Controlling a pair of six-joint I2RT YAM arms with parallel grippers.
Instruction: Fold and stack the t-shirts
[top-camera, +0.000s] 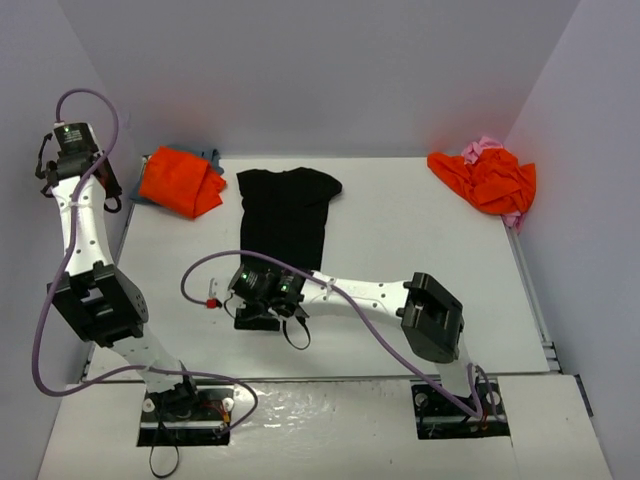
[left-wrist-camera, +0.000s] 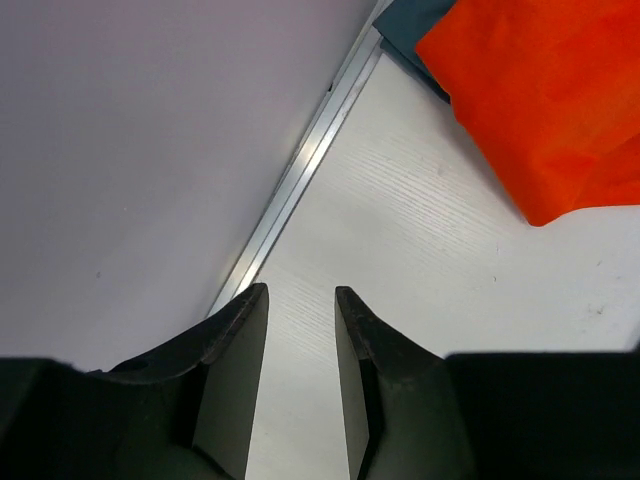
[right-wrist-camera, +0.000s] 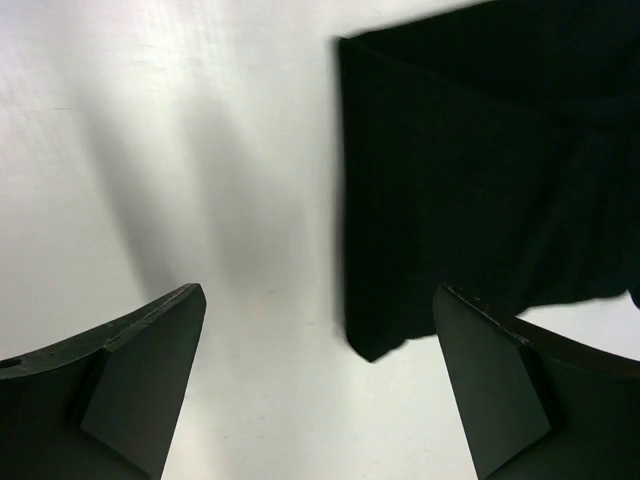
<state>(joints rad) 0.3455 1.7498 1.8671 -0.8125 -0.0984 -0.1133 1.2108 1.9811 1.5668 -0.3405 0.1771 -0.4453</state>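
1. The right fingers (right-wrist-camera: 320, 290) are spread wide. Nothing is held between them, and bare desk (right-wrist-camera: 200, 150) is seen through the gap.
2. The black t-shirt (right-wrist-camera: 480, 170) is laid flat on the desk, ahead of the right fingers and off toward the right-hand one. One corner of the cloth reaches into the gap, close to that finger. Whether cloth and finger touch cannot be told.
3. From above, the black t-shirt (top-camera: 285, 215) is seen stretched lengthwise, with the sleeves at the end farthest from the right fingers and the hem at the end nearest them.
4. The left fingers (left-wrist-camera: 300, 292) are parted by a narrow gap, with nothing pinched. They are held over the desk next to the wall (left-wrist-camera: 150, 150) and its metal strip (left-wrist-camera: 300, 170).
5. An orange t-shirt (left-wrist-camera: 540, 100) lies folded ahead and to the right of the left fingers, well apart from them. It is piled on a blue-grey t-shirt (left-wrist-camera: 415, 25), of which only an edge is seen.
6. A second orange t-shirt (top-camera: 485, 180) is heaped with a pink t-shirt (top-camera: 487, 148), well apart from both pairs of fingers.
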